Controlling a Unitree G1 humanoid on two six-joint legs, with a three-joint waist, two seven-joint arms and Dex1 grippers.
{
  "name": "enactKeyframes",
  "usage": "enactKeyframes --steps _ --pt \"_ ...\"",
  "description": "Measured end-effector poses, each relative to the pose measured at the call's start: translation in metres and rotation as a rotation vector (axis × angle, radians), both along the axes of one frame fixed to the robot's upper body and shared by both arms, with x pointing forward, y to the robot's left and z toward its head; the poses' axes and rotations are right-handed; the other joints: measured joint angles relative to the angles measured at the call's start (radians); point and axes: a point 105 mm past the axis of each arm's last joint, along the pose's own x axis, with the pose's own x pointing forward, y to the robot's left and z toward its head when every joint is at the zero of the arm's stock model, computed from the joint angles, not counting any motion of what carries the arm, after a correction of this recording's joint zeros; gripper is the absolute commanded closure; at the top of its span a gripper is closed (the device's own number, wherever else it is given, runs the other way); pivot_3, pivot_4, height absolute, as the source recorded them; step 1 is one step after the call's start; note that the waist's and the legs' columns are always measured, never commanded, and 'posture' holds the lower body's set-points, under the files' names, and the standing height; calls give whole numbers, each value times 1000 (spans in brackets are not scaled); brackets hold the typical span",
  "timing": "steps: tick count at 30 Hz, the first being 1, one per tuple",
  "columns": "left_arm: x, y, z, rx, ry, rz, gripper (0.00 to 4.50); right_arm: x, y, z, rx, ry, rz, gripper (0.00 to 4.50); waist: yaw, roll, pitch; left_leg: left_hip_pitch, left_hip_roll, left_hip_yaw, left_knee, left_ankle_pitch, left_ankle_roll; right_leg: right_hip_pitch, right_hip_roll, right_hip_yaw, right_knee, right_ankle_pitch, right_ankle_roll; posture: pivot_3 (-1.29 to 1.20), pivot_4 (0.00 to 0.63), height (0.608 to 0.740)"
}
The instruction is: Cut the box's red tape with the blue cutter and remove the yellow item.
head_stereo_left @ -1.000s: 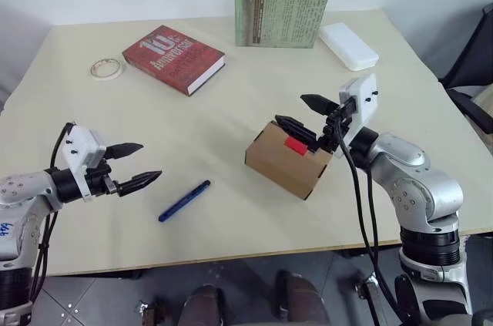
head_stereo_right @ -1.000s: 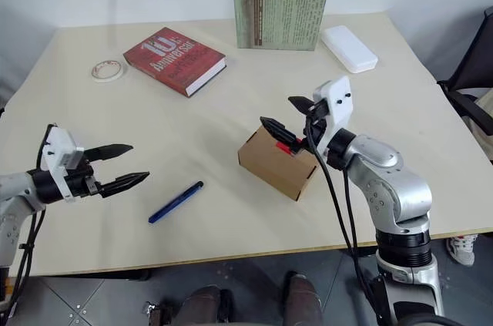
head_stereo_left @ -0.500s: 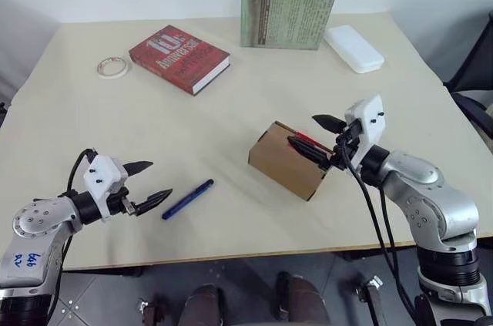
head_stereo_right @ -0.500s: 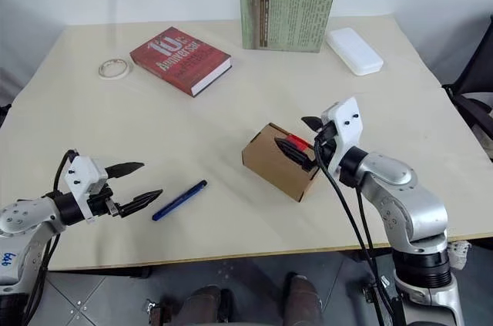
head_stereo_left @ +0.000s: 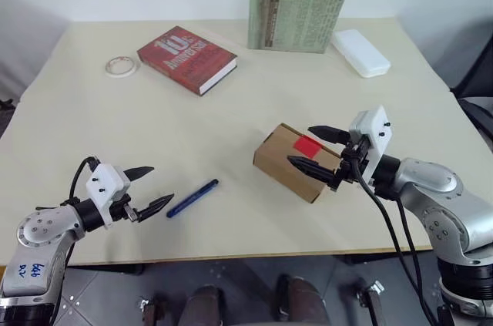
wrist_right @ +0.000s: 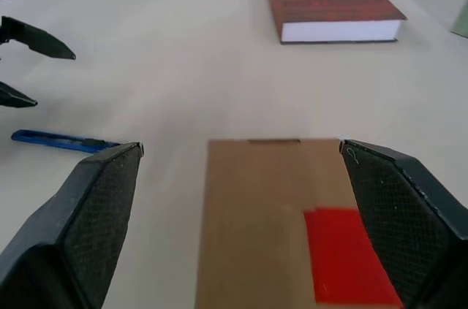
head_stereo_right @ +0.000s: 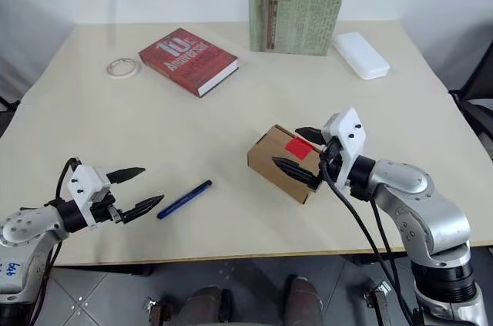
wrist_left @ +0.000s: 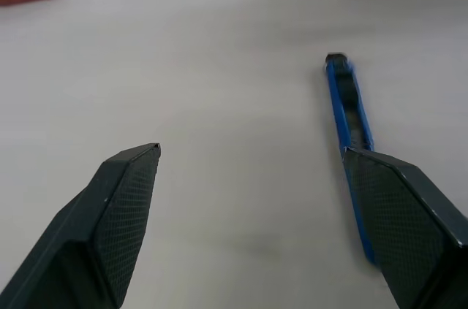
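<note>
With the box (head_stereo_left: 296, 161) still sealed by its red tape (head_stereo_left: 307, 146), the right gripper (head_stereo_left: 317, 152) straddles it wide open while the left gripper (head_stereo_left: 151, 189), also spread, nears the blue cutter (head_stereo_left: 192, 198) lying left of the box, which it must next pinch.

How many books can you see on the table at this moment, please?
2. A red hardcover book lies flat at the far left of the table, near the white tape roll. A green book stands upright at the far edge, beside the flat white case.

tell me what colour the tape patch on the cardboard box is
Bright red tape patch, best seen in the right wrist view.
</note>
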Motion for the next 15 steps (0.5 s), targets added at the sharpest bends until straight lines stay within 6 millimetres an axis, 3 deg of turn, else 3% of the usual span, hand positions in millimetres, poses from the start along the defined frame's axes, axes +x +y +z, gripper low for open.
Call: enactKeyframes --steps 7,10,15 --pt "-11 -20 -20 29 57 -88 292 -7 6 -3 -10 2 25 0 15 0 0 1 4 9 1 -1 -1 -1 5 5 -2 -1 -2 0 150 740" --pt "-6 -20 -29 49 58 -94 292 -8 8 -4 -12 1 31 0 14 0 0 2 5 13 1 -1 -1 -3 6 8 -2 -2 -3 0 150 740" --pt "4 -25 -29 83 32 -134 292 -8 10 -3 -7 -3 35 0 17 1 0 4 5 16 1 -1 -1 -3 6 11 -1 -2 -3 0 150 740"
